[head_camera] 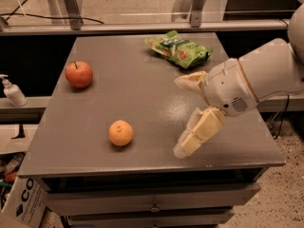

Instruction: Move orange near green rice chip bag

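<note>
My hand (179,115) hangs wide open over the right side of the counter (137,96), the orange (120,133) lies to its left near the front, well apart from the green rice chip bag (178,50), lettering unreadable, at the back.

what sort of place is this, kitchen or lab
Probably a lab or workshop, not a kitchen: a grey drawer cabinet serves as the table, a cable trails behind it, and a pump bottle sits on a ledge at left. The gripper hovers over the cabinet's right side, jaws open.
</note>
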You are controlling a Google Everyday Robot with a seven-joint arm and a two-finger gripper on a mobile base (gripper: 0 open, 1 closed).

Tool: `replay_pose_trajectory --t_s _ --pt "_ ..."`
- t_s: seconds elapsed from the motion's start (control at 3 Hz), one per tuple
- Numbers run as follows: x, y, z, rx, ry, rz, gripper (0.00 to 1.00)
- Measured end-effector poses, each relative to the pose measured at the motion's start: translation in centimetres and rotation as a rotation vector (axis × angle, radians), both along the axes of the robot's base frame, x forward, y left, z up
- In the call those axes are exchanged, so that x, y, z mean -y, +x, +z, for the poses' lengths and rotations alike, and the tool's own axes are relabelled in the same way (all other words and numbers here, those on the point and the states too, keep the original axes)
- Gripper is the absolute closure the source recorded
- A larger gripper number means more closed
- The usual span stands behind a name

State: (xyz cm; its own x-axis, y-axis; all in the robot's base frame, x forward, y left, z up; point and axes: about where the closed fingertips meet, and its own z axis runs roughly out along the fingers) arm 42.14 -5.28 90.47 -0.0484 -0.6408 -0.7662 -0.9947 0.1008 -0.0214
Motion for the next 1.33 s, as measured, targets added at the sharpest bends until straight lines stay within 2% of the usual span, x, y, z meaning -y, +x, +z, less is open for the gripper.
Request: replay_pose_trajectory --t_s 0.33,0.67,1.33 --pt "-2.7 1.2 -1.7 0.034 0.129 0.016 0.00" --pt "-5.0 2.1 -3.1 0.059 0.211 0.041 0.00" --pt "-8.9 1.9 -5.7 0.055 0.291 0.076 0.00"
